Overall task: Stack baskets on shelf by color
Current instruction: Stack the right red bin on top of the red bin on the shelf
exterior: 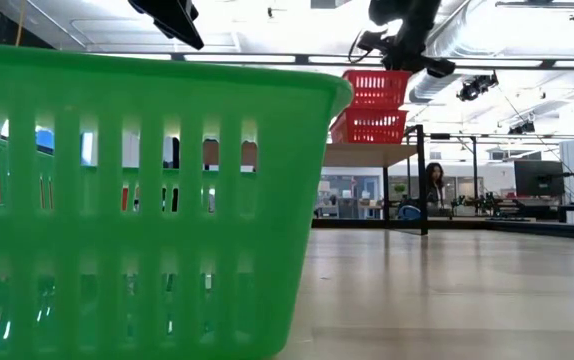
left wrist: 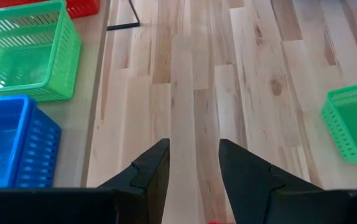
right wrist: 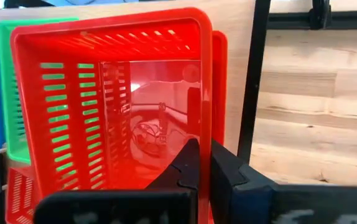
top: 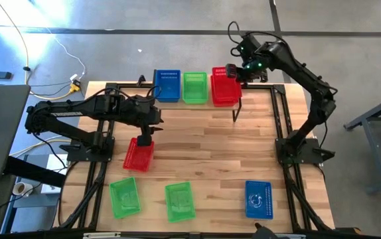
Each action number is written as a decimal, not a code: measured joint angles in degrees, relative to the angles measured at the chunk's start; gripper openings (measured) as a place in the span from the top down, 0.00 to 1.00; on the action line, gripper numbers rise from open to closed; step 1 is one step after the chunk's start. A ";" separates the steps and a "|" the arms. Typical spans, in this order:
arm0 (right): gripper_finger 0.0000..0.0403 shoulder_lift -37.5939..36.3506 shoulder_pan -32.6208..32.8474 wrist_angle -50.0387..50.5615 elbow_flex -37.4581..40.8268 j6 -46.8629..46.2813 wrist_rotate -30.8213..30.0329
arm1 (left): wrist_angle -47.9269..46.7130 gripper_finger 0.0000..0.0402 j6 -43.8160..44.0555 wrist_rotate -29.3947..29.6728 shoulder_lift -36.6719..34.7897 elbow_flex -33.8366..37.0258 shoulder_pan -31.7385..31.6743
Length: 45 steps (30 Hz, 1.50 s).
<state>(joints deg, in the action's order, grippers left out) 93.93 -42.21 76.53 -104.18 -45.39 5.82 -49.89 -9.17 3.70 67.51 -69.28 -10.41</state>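
Basket [top: 224,86] in red plastic mesh sits on shelf [top: 200,103].

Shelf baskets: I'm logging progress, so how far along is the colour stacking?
Done: a blue basket, green basket and red basket sit on the shelf.
In hand: the right gripper, jaws shut, holds a second red basket above the first.
Left: a third red basket under the open left gripper, a loose green basket, another green basket and a loose blue basket.
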 joint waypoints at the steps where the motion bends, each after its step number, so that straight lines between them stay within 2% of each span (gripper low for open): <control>1: 1.00 0.24 0.02 -0.02 0.00 -0.11 0.00 | -0.02 0.67 0.00 0.00 0.00 0.00 0.00; 23: 0.99 4.28 0.65 0.14 0.04 0.65 -0.43 | -0.02 0.67 0.00 -0.02 0.00 0.00 0.02; 35: 0.78 4.28 0.58 -0.31 0.04 1.69 -1.05 | -0.02 0.67 0.00 -0.02 0.00 0.00 0.02; 40: 0.77 3.67 0.49 -0.49 -0.18 1.90 -1.09 | -0.03 0.67 0.01 -0.02 0.00 0.00 0.02; 45: 0.78 2.92 0.21 1.31 -3.94 2.08 -1.39 | -0.02 0.67 0.02 -0.02 0.00 0.00 0.02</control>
<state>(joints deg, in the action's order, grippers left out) 96.85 -42.00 77.84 -108.12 -43.31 4.44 -49.91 -9.15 3.68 67.51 -69.28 -10.39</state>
